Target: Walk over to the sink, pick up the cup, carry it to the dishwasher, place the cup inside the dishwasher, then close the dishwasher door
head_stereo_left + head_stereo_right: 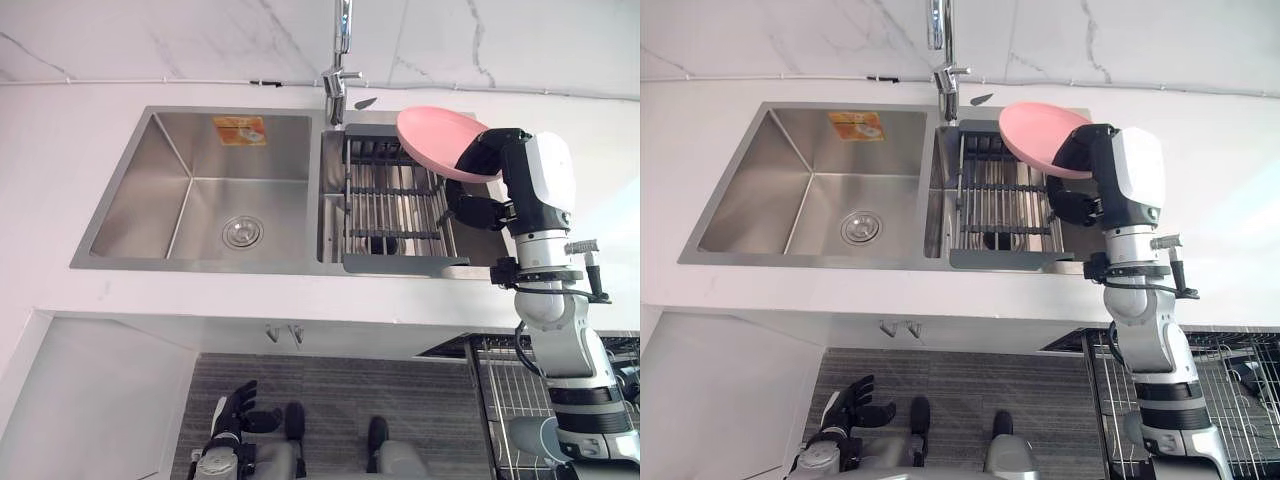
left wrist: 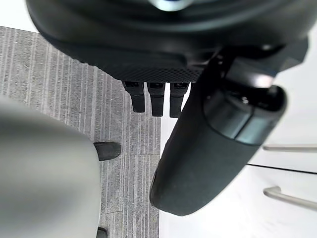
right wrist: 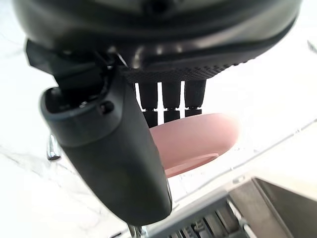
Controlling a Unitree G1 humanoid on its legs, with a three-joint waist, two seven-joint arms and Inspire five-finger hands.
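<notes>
A pink shallow plate (image 1: 438, 138) is held tilted above the right basin's dish rack (image 1: 395, 210), and I see no cup. My right hand (image 1: 486, 158) is shut on the plate's right rim. In the right wrist view the fingers (image 3: 171, 101) lie over the plate (image 3: 198, 141), with the thumb (image 3: 116, 153) on the near side. My left hand (image 1: 235, 408) hangs low over the grey floor, fingers relaxed and open, holding nothing. Its thumb (image 2: 213, 148) shows large in the left wrist view.
A double steel sink (image 1: 200, 190) is set in a white counter, with a faucet (image 1: 340, 70) between the basins. The open dishwasher's wire rack (image 1: 535, 390) juts out at lower right. A dark round shape (image 1: 380, 243) lies under the rack's bars.
</notes>
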